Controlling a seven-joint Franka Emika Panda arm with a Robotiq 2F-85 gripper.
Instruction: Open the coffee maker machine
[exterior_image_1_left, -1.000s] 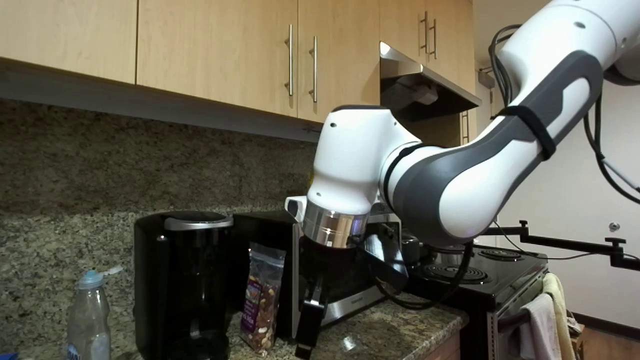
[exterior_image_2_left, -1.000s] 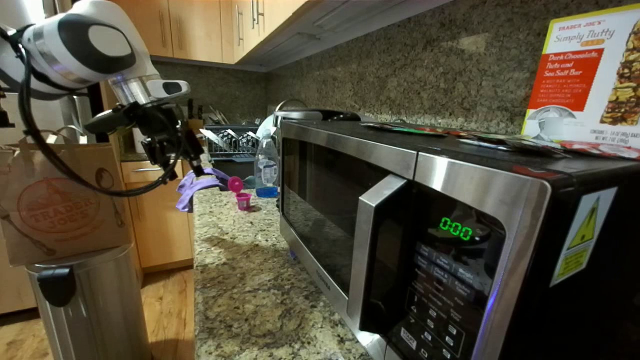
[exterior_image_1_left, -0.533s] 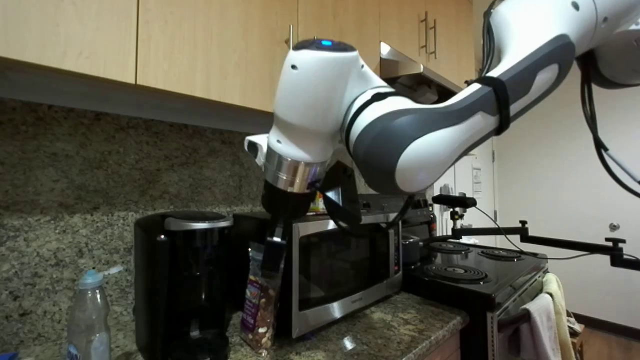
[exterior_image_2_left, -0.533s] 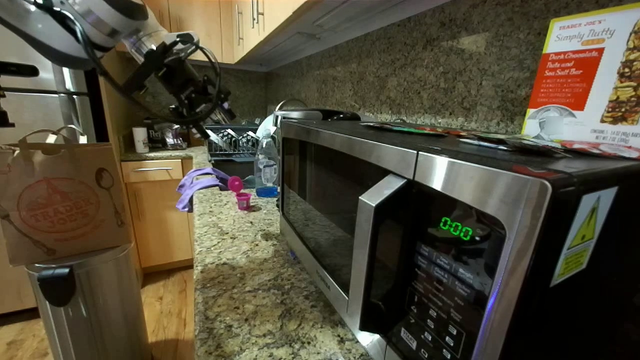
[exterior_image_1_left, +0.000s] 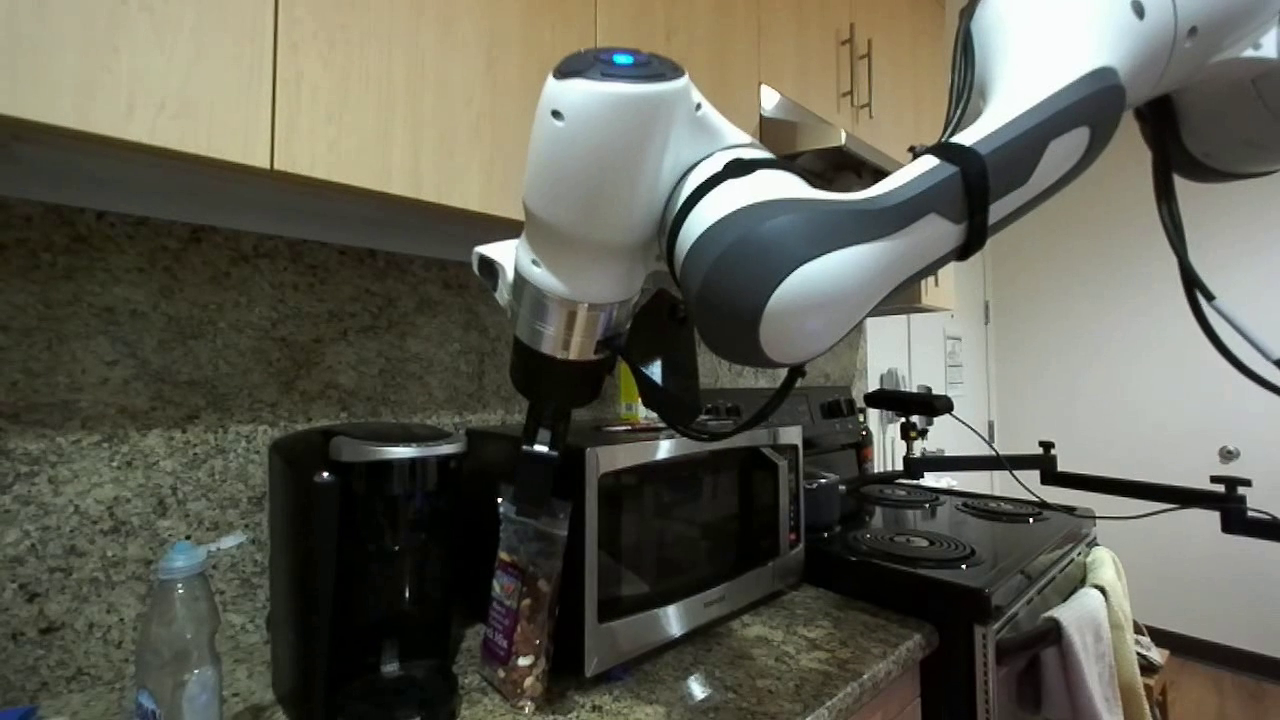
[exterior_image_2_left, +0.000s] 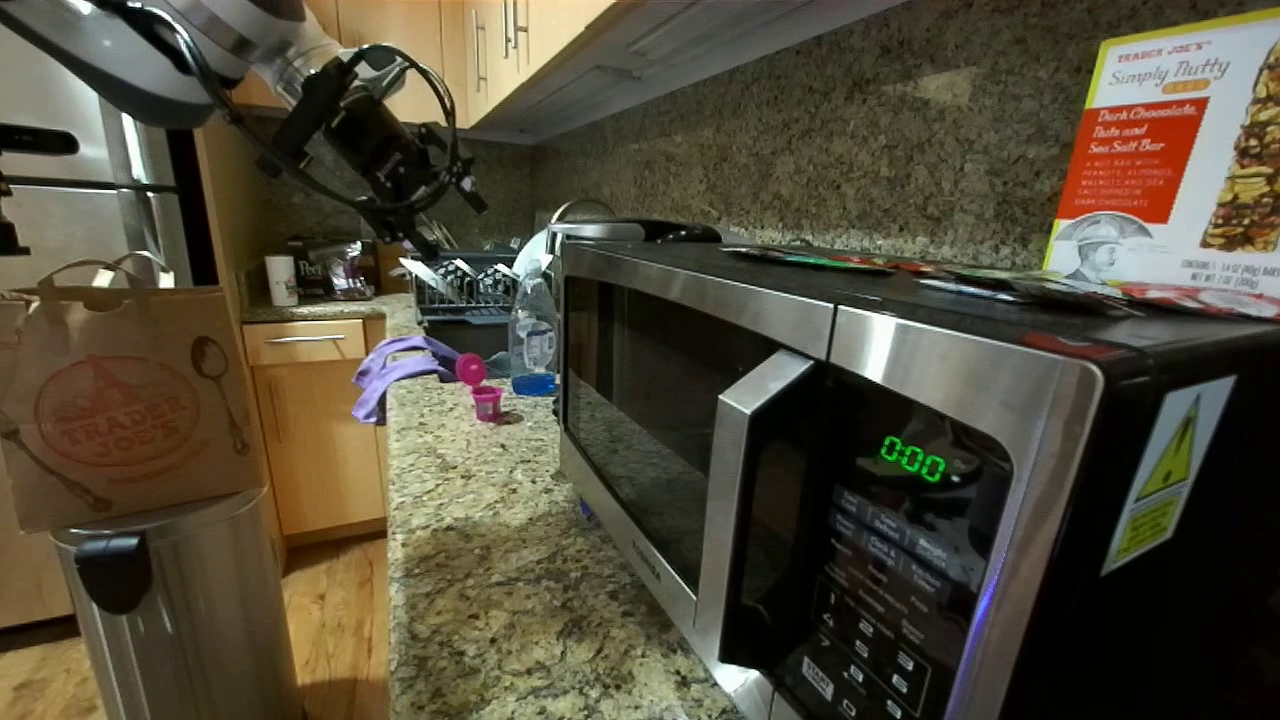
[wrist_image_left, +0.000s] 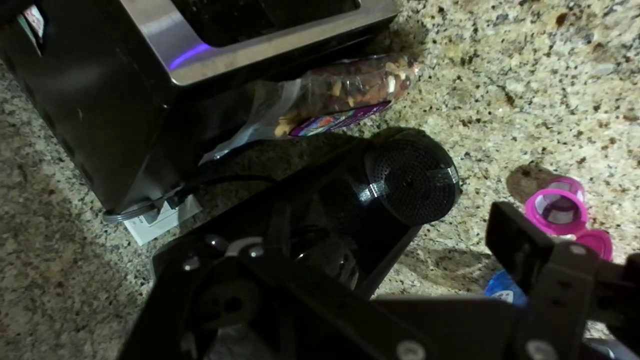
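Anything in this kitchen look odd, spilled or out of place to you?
Three small things. A paper bag seems to stand on the trash can, likely keeping it from opening. The nut-mix bag stands askew beside the microwave, not upright, and a bottle has its cap flipped open. I see no spill.

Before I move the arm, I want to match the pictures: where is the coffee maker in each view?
In an exterior view: coffee maker left of centre, lower half.
In an exterior view: coffee maker, only its top showing, above the left end of the microwave.
Wrist view: coffee maker slanting across the middle, partly hidden.
Shared landmark: microwave.
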